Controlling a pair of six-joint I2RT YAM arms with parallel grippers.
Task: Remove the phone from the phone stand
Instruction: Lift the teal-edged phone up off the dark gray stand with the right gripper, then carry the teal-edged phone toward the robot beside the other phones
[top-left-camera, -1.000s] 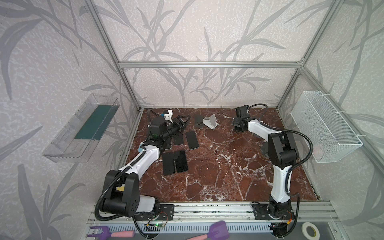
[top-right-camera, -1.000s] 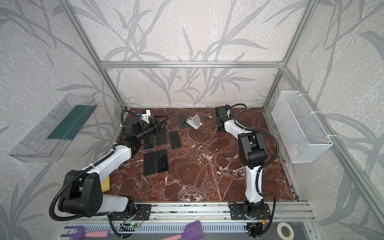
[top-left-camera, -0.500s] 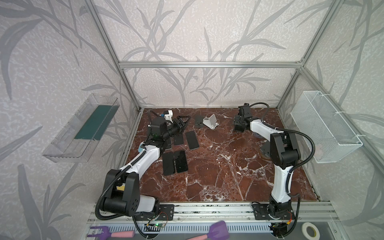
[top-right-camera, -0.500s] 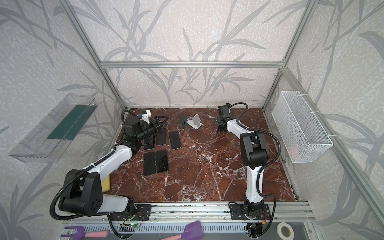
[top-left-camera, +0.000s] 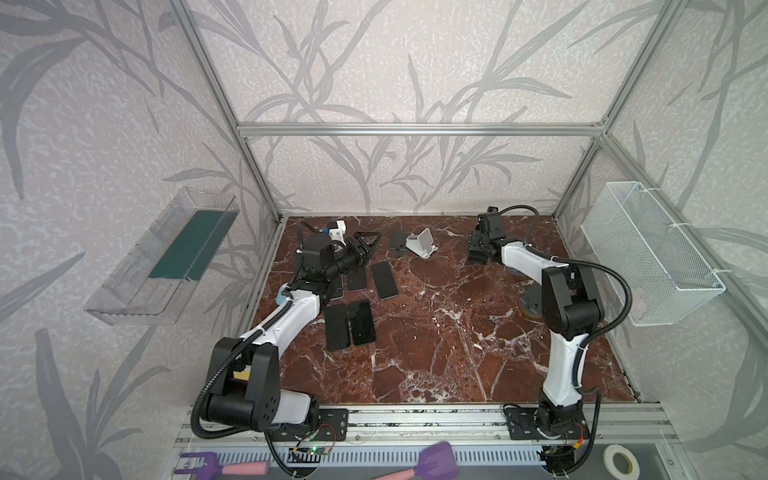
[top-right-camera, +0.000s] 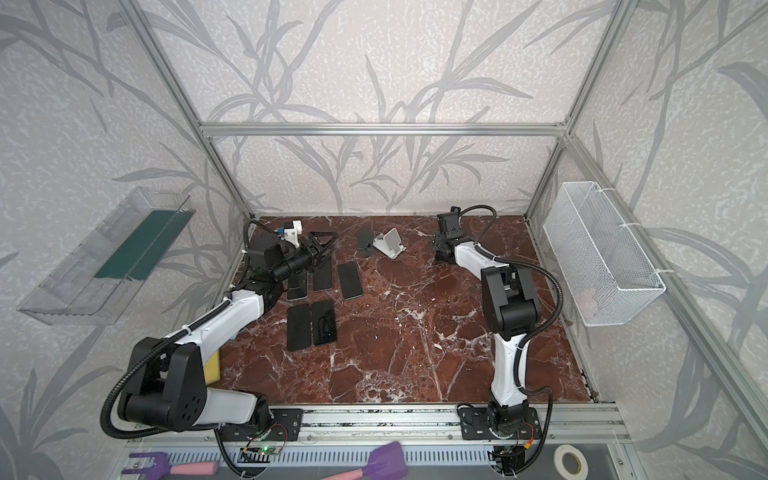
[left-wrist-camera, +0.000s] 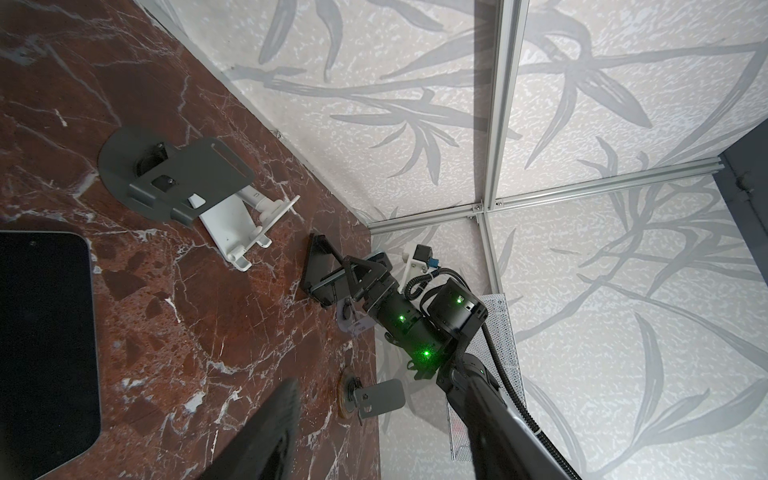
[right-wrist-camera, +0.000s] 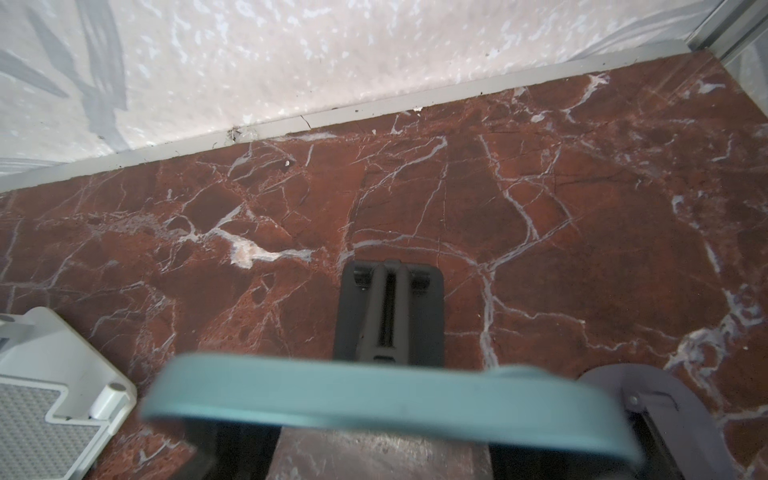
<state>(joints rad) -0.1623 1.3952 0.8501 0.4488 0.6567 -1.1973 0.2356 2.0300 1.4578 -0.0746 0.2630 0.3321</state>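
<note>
The phone, in a teal case, stands on a dark phone stand near the back wall on the right. My right gripper is shut on the phone, with the black stand just behind it. In both top views the right gripper covers the phone and its stand. My left gripper hovers part open and empty over the flat phones at the back left; only one blurred dark finger shows in the left wrist view.
A white stand and a grey stand sit at the back middle. Several dark phones lie flat on the left. A small grey stand is near the right arm. A wire basket hangs on the right wall.
The right gripper's jaws have closed in on the phone, with the wrist shifting only slightly. The left arm has not moved.
</note>
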